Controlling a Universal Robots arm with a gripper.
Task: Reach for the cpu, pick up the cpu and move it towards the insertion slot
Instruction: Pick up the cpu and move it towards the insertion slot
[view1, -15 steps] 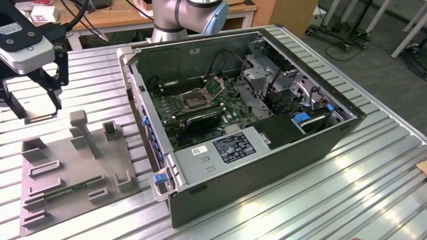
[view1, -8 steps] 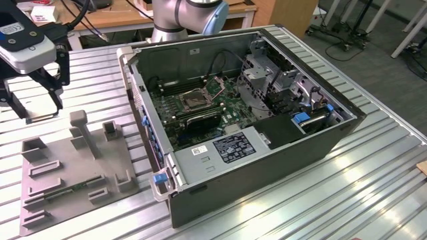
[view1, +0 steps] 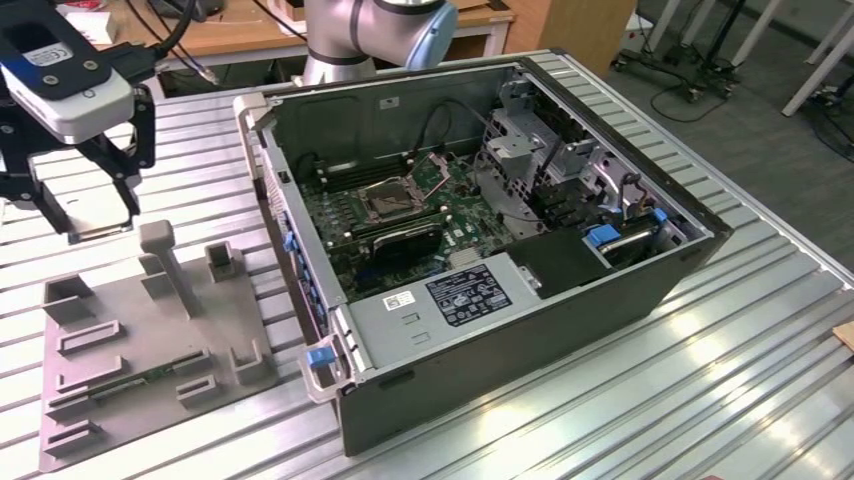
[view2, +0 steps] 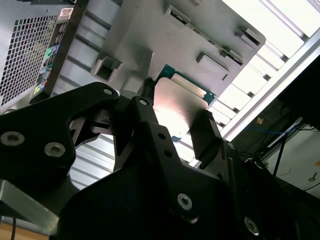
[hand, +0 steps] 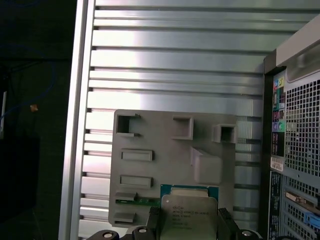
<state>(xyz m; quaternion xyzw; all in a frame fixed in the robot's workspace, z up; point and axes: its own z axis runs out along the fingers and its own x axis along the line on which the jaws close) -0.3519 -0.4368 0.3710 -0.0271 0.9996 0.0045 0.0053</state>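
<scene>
Ribbed aluminium worktop (view1: 667, 380) w/ long shiny slats carries everything I'm looking at. My tool (view1: 94, 222), black two-finger unit under a white-and-black wrist block, hangs high at the exterior view's left. It's pinching the cpu (view1: 96, 208), a small thin square chip w/ pale silver face. In the first wrist view the chip (hand: 189, 210) sits between the two black fingers (hand: 224, 222), one on each opp. edge, green substrate showing round the metal lid. Second wrist view gives the same grip from a slant: chip (view2: 175, 105) clamped, face glaring w/ reflected light.

Under and just beside the tool lies the grey plastic fixture (view1: 147, 340), a flat plate w/ raised blocks, posts and shallow recesses. Chip is up in the air, not touching it; in the first wrist view it overlaps one edge of the plate (hand: 165, 150).

Further toward the exterior view's right lies the black desktop PC case (view1: 534, 330), side panel off, green board exposed. Insertion slot (view1: 390, 200), square socket w/ shiny metal frame and dark centre, sits on that board, well apart from the chip. Perforated rear grille of the case (hand: 300, 135) shows in both wrist views.

Beyond the case: silver-and-blue arm joint (view1: 380, 25) and a wooden desk (view1: 240, 35) w/ cables.
</scene>
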